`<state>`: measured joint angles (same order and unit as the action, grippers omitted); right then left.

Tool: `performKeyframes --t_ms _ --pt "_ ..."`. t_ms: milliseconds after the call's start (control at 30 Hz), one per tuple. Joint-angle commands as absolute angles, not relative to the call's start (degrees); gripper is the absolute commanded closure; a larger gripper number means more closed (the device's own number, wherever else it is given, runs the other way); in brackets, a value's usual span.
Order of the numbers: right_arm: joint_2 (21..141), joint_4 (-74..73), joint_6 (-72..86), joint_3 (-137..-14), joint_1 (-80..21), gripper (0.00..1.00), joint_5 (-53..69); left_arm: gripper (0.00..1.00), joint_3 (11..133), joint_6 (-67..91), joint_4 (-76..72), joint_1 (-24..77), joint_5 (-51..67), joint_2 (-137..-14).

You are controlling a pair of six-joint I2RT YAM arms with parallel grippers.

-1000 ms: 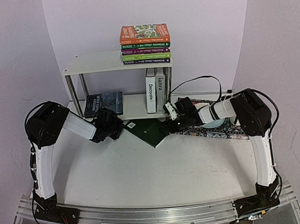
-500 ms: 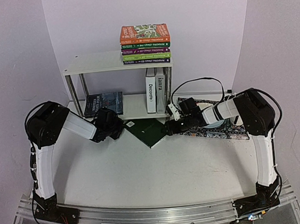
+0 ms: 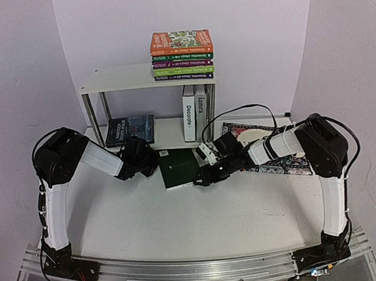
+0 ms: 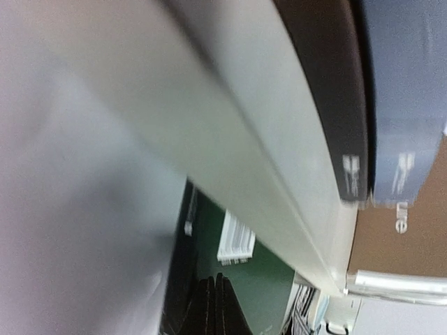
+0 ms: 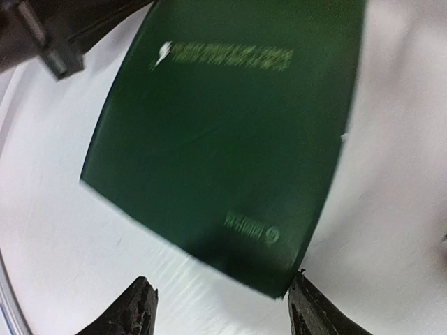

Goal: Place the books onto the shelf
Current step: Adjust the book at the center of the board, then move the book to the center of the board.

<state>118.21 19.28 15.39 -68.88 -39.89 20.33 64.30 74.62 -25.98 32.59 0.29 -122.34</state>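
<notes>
**Top external.**
- Shelf (image 3: 124, 78): white, two boards, standing at the back of the table (image 3: 182, 225).
- Stack of paperbacks (image 3: 182, 56): lying flat on the top board.
- "Decorate" (image 3: 189, 117) and "ianra" (image 3: 201, 110): upright, side by side on the lower board.
- Dark-covered book (image 3: 130, 129): flat on the lower board, at its left.
- Green book (image 3: 179, 168): flat on the table in front of the shelf, between both arms.
- Left end effector (image 3: 154, 161): at the book's left edge.
- Right end effector (image 3: 199, 177): at the book's right near corner.
- Patterned mat (image 3: 281, 164): under the right arm.

**Left wrist (blurred).** The end effector (image 4: 215, 300) has its fingers pressed together, with nothing between them. Its tip is over the green cover, near the barcode label. The shelf board edge runs diagonally above.

**Right wrist.** The end effector (image 5: 223, 310) has its fingers spread, one on either side of the green book's near corner. The book lies flat on the table, and contact with the fingers cannot be told.
</notes>
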Motion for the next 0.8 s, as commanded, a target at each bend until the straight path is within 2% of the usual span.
performKeyframes --t_ms 0,200,333,400,533,600,667,767 --pt "111.4 16.9 17.2 -65.4 -44.8 0.36 19.5 1.00 58.5 75.2 -23.5 35.7 4.2 -118.5" --pt "104.7 18.6 20.3 -58.8 -51.7 0.36 16.9 1.00 50.5 76.0 -23.5 40.7 4.9 -111.2" --pt "98.1 20.8 23.8 -52.1 -51.8 0.35 15.6 1.00 43.7 76.4 -23.5 43.1 5.3 -104.6" --pt "94.9 20.7 25.2 -50.0 -51.7 0.32 12.6 1.00 40.6 76.4 -23.5 43.8 5.1 -101.0" --pt "94.3 15.8 27.2 -52.1 -49.5 0.30 8.6 1.00 35.5 73.9 -23.5 43.5 1.2 -94.8" --pt "96.4 14.2 29.6 -54.9 -47.8 0.30 9.2 0.96 34.7 72.4 -23.4 41.8 2.1 -93.5" --pt "98.8 14.1 32.2 -56.8 -46.7 0.31 8.8 0.85 34.8 71.1 -23.6 38.8 5.7 -94.0" --pt "102.4 14.1 34.9 -60.3 -46.3 0.32 6.4 0.76 36.1 67.5 -23.6 35.2 9.8 -95.2"
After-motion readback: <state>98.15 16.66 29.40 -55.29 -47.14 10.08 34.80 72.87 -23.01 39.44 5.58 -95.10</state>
